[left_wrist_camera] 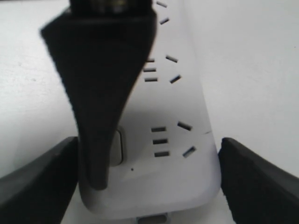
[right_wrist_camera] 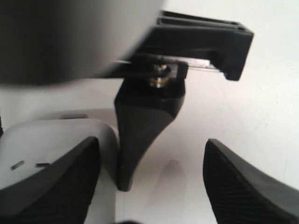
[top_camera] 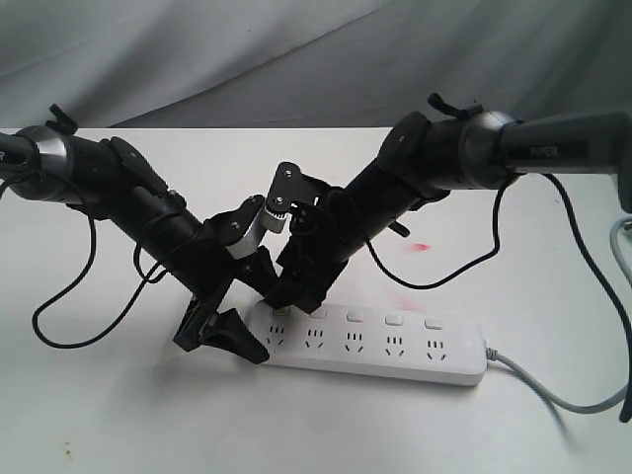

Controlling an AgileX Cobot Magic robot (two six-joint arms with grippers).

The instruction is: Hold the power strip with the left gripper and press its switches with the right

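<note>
Clamping left gripper (left_wrist_camera: 149, 186): closed across power strip (top_camera: 395, 355), left end, mid-table. Right gripper (right_wrist_camera: 149, 182): spread wide, one fingertip on leftmost switch (left_wrist_camera: 118, 144). Hazards: fingertip slipping off button; crowded claws colliding; strip tilting.

Exterior view: raised, looking obliquely down across the bench (top_camera: 118, 415). Both wrist views: close, sharing the power strip (left_wrist_camera: 196, 93) cordless end.
</note>
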